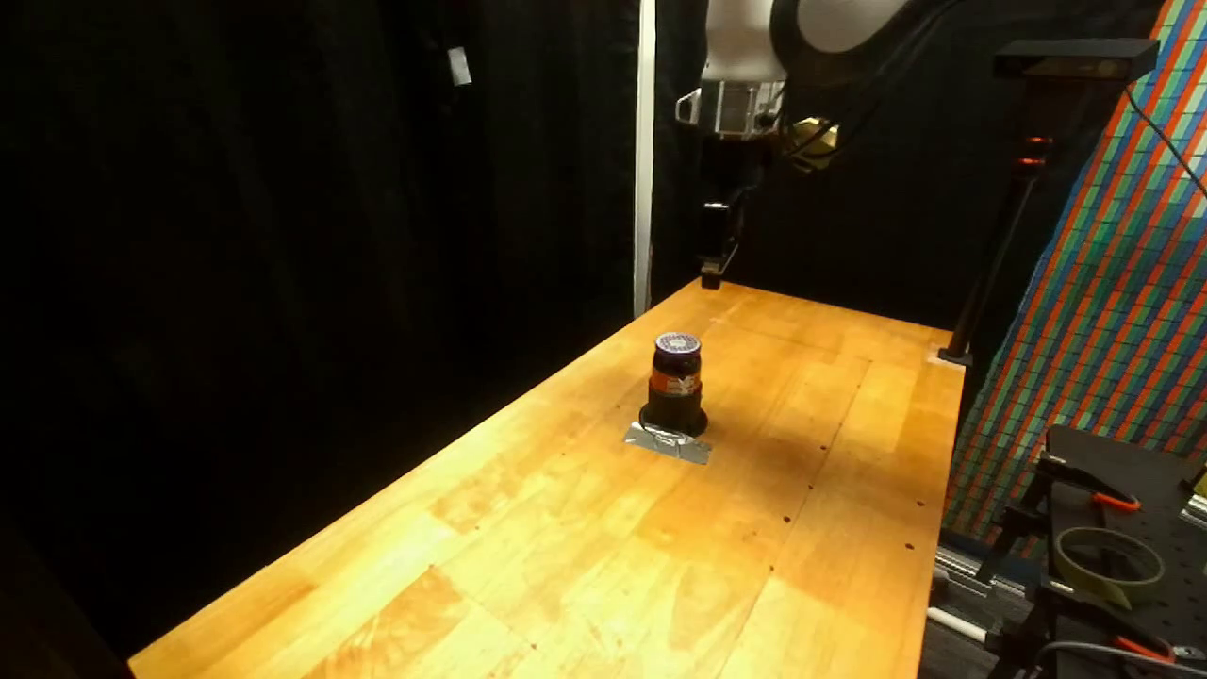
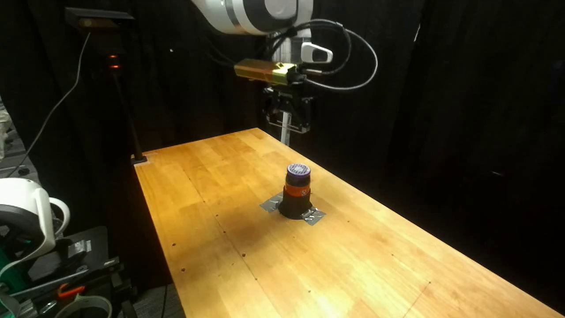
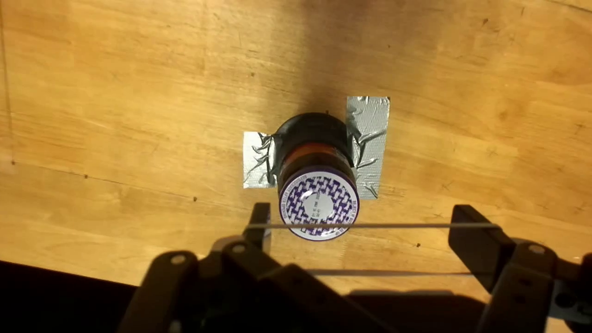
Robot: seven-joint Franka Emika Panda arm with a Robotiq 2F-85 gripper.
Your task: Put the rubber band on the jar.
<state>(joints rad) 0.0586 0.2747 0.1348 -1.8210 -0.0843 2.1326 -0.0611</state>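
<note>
The jar [image 1: 677, 382] stands upright on the table, with an orange label and a purple-and-white lid; it also shows in an exterior view [image 2: 298, 190] and the wrist view [image 3: 319, 201]. Its lower part sits in a black base [image 2: 295, 206]. My gripper [image 1: 711, 275] is open, higher than the jar and toward the table's far end; it also shows in an exterior view [image 2: 288, 127] and the wrist view [image 3: 364, 224]. The rubber band [image 3: 397, 225] is stretched around both fingers as two strands. In the wrist view the jar lies nearer the left finger, and the front strand crosses its lid.
Grey tape strips [image 3: 370, 148] hold the base to the wooden table [image 1: 603, 566]. A dark post with a camera [image 1: 990, 255] stands at the table's far corner. A side cart [image 1: 1113, 509] with a tape roll [image 1: 1108, 566] is beside the table. Black curtains hang behind.
</note>
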